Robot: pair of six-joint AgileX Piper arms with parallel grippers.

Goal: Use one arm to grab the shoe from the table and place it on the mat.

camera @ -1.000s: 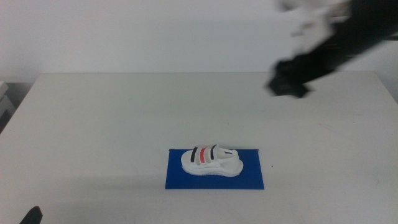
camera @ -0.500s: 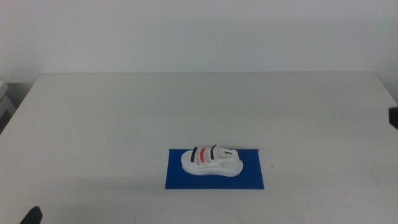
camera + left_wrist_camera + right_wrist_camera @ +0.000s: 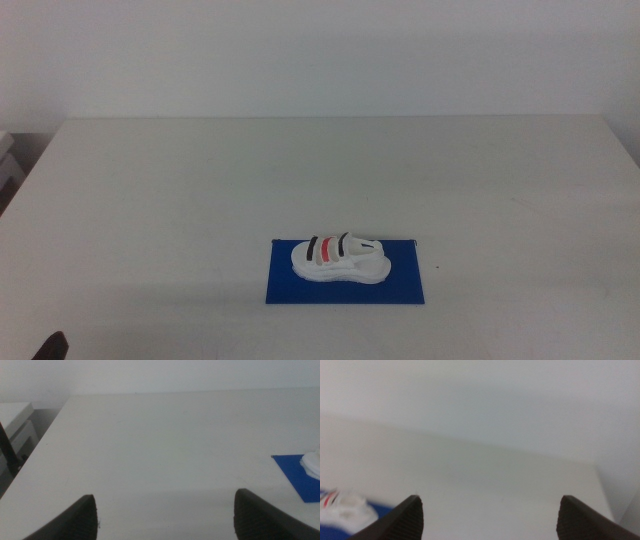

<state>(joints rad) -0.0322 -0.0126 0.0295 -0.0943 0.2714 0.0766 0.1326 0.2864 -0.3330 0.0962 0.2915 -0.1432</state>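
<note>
The white shoe (image 3: 339, 257), with two black straps and one red, rests upright on the blue mat (image 3: 400, 285) at the front middle of the white table (image 3: 200, 180). No gripper touches it. My right gripper (image 3: 490, 510) is open and empty, out of the middle view; its wrist view shows the shoe (image 3: 345, 507) on the mat (image 3: 380, 520), far off and blurred. My left gripper (image 3: 165, 510) waits open and empty at the table's front left, a dark tip (image 3: 50, 347) showing in the middle view. Its wrist view catches the mat's corner (image 3: 295, 477) and the shoe's end (image 3: 312, 464).
A pale wall rises behind the table. A white cabinet (image 3: 15, 425) stands off the table's left edge, also seen in the middle view (image 3: 8, 165).
The right arm, over the table's far right a second ago, has pulled out of the middle view to the right. Shoe, mat and left gripper have not moved.
</note>
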